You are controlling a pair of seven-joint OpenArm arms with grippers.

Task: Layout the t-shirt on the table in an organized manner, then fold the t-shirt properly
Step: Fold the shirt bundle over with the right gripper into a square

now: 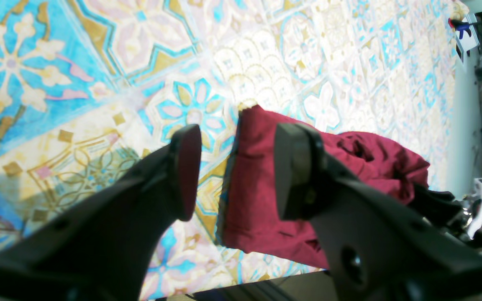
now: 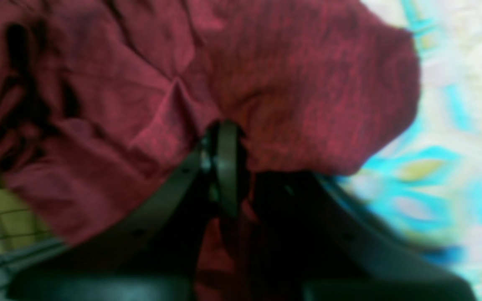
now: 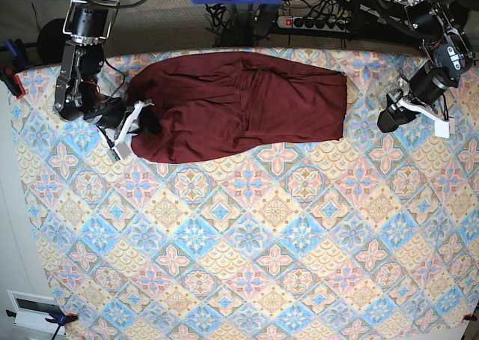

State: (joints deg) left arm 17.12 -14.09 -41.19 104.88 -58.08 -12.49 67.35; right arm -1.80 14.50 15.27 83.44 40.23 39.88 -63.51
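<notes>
**Maroon shirt pinched at one end as layout on the patterned bench gets under way**

The t-shirt [image 3: 239, 104] is seen lying bunched along the far edge of the bench [image 3: 247, 265], its body creased into overlapping folds rather than spread flat. The right pincer [image 2: 228, 167] is shown closed narrowly on a fold of the maroon fabric at the garment's end, cloth being gathered around and between its jaws in the blurred right wrist view. The left pincer [image 1: 237, 171] is held partly open and empty above the opposite end, where the shirt's straight edge is visible between its jaws without being touched.

The step in hand is judged to be the layout stage, with folding not yet begun. Several risks can be read from this position. Only a thin pinch of soft jersey appears to be held, so the cloth could be lost if it is drawn out quickly. More than one layer may have been caught, in which case the shirt would be dragged as a lump instead of being opened. Because the other end is not held, the whole garment could be slid across the cloth-covered bench, or off its nearby edge, rather than stretched.
</notes>
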